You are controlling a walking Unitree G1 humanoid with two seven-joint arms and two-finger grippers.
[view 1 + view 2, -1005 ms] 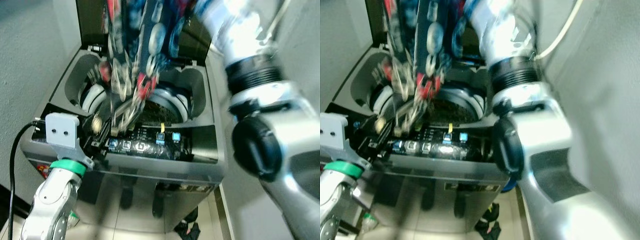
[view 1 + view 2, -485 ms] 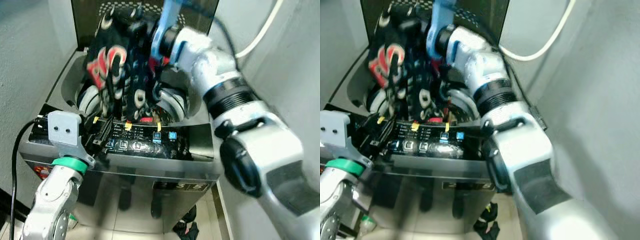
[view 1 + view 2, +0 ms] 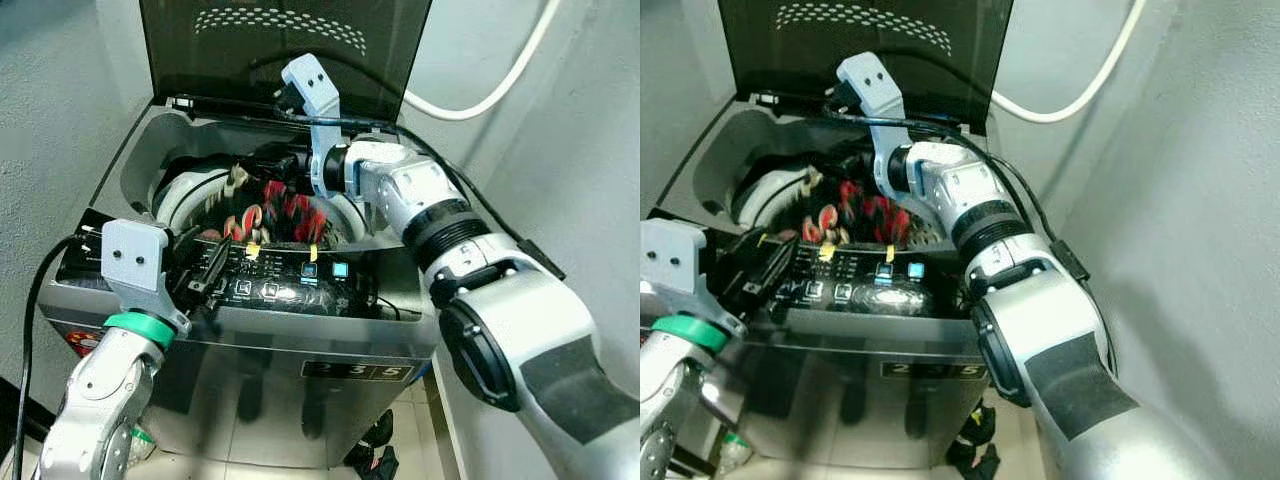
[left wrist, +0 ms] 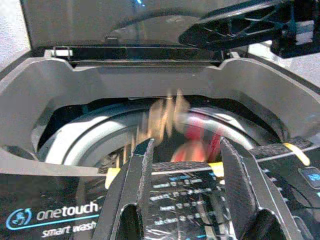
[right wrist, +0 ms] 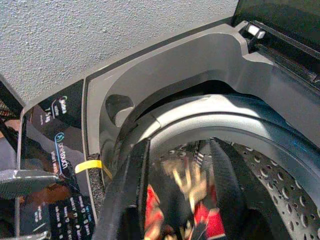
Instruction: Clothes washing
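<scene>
- The washer (image 3: 300, 330) stands against a grey wall (image 3: 60, 100), its lid (image 3: 285, 50) raised upright at the back.
- A dark garment (image 3: 285, 215) with red and pale print lies in the drum (image 3: 190, 190), bunched toward the front, just behind the control panel (image 3: 290, 285).
- The right arm (image 3: 440, 215) reaches from the right across the washer's top, its wrist over the opening.
- The right gripper (image 5: 182, 200) points nearly level, leftward across the drum opening. In the right wrist view its two black fingers (image 5: 127, 200) stand apart, with the garment blurred between and below them; whether they touch the cloth cannot be told.
- The left gripper (image 4: 187, 185) hovers low at the washer's front left, above the panel, aimed toward the drum. Its fingers (image 4: 137, 185) are spread with nothing between them; the garment lies beyond their tips, inside the drum.
- A white hose (image 3: 500, 85) curves along the wall behind the right arm.
- A black cable (image 3: 30, 300) runs down beside the left arm.
- Yellow tags (image 3: 252, 250) sit on the panel's back edge, next to the garment.
- A dark bundle (image 3: 375, 455) lies on the tiled floor (image 3: 260, 455) at the foot of the washer.
</scene>
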